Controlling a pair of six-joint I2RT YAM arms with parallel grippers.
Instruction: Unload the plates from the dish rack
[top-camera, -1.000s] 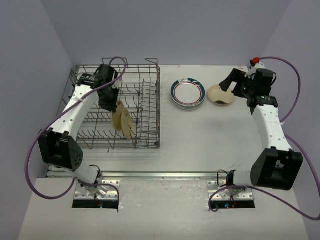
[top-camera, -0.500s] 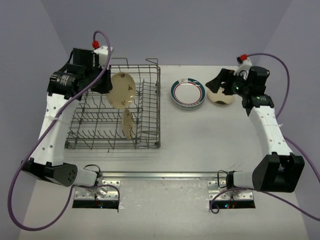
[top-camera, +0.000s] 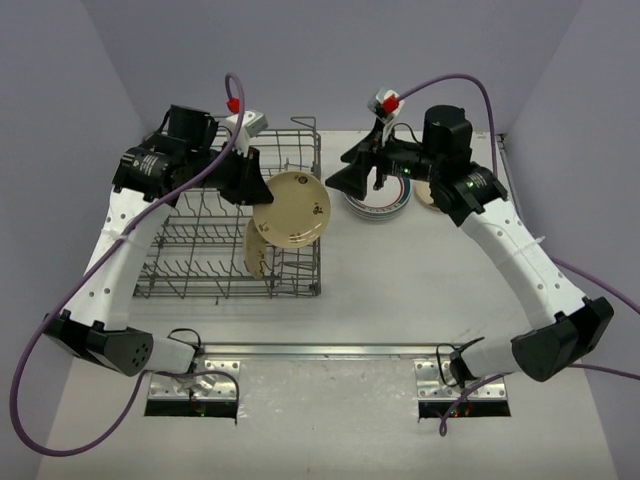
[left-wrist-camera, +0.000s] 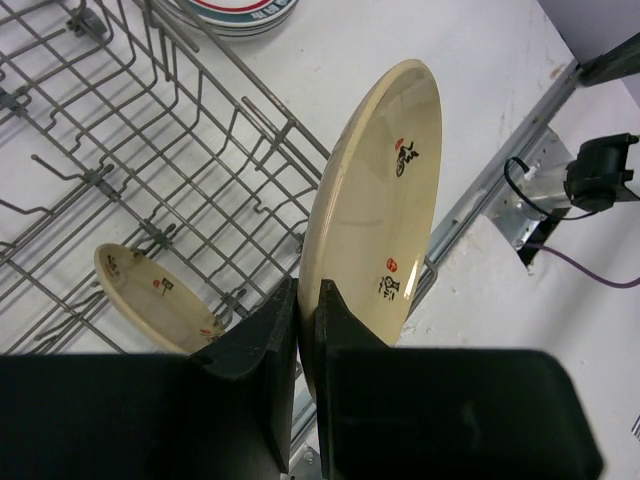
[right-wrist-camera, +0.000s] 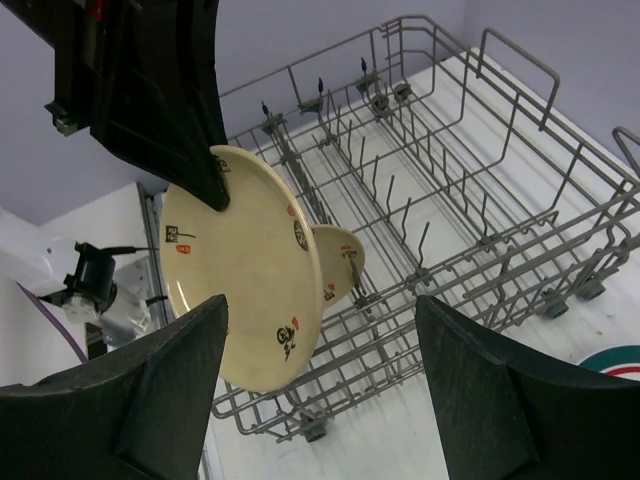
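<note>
My left gripper (top-camera: 258, 190) is shut on the rim of a tan plate (top-camera: 291, 210) and holds it in the air, tilted, over the right edge of the dish rack (top-camera: 170, 250). In the left wrist view the fingers (left-wrist-camera: 270, 330) pinch the plate (left-wrist-camera: 385, 190) at its lower edge. A second tan plate (top-camera: 257, 250) stands on edge between the tines inside the rack (left-wrist-camera: 190, 120). My right gripper (top-camera: 350, 178) is open and empty, just right of the held plate and apart from it. In its own view the right gripper (right-wrist-camera: 320, 305) faces the held plate (right-wrist-camera: 240, 300) and the rack (right-wrist-camera: 480, 200).
A stack of white plates with green-and-red rims (top-camera: 388, 200) lies on the table right of the rack, partly under my right gripper. A metal rail (top-camera: 320, 350) runs along the near table edge. Purple walls close in the left, back and right sides.
My left arm has lifted the tan plate out of the rack and carried it right, to the rack's right edge. My right arm swung left from the far right toward that plate.
</note>
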